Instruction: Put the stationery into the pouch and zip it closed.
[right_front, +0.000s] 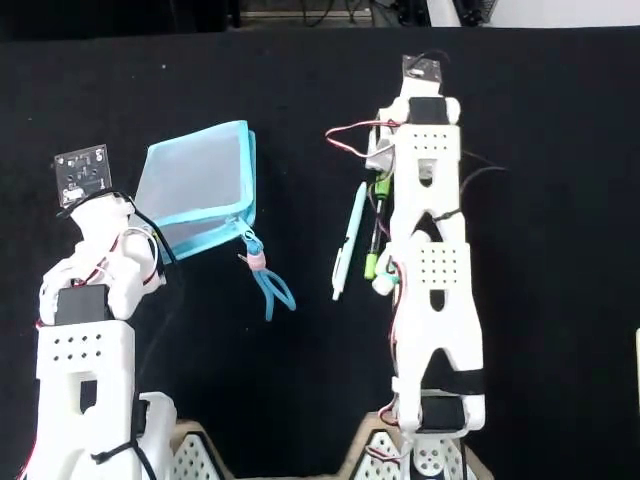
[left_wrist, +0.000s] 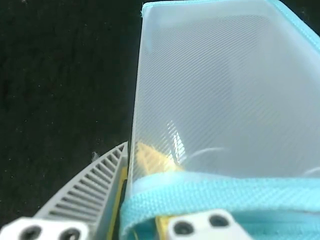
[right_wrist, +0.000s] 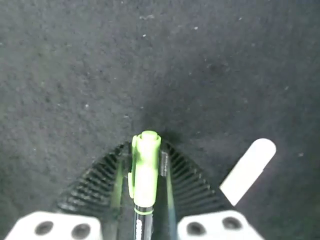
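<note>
A translucent pouch (right_front: 198, 183) with teal trim lies at the left of the black table, its zip pull and blue cord (right_front: 265, 275) trailing toward the middle. My left gripper (right_front: 155, 240) is shut on the pouch (left_wrist: 215, 85) at its teal zipper edge (left_wrist: 220, 200), which passes between the fingers (left_wrist: 95, 190). My right gripper (right_front: 380, 170) is shut on a black pen with a green cap (right_front: 374, 240); its cap (right_wrist: 146, 165) sticks out past the gripper (right_wrist: 145, 145). A white and light-blue pen (right_front: 348, 240) lies on the table just beside it, its end (right_wrist: 248, 171) close to the gripper.
The table (right_front: 540, 150) is covered in black cloth. The two arm bases stand at the front edge. The pouch's cord loops lie between the arms.
</note>
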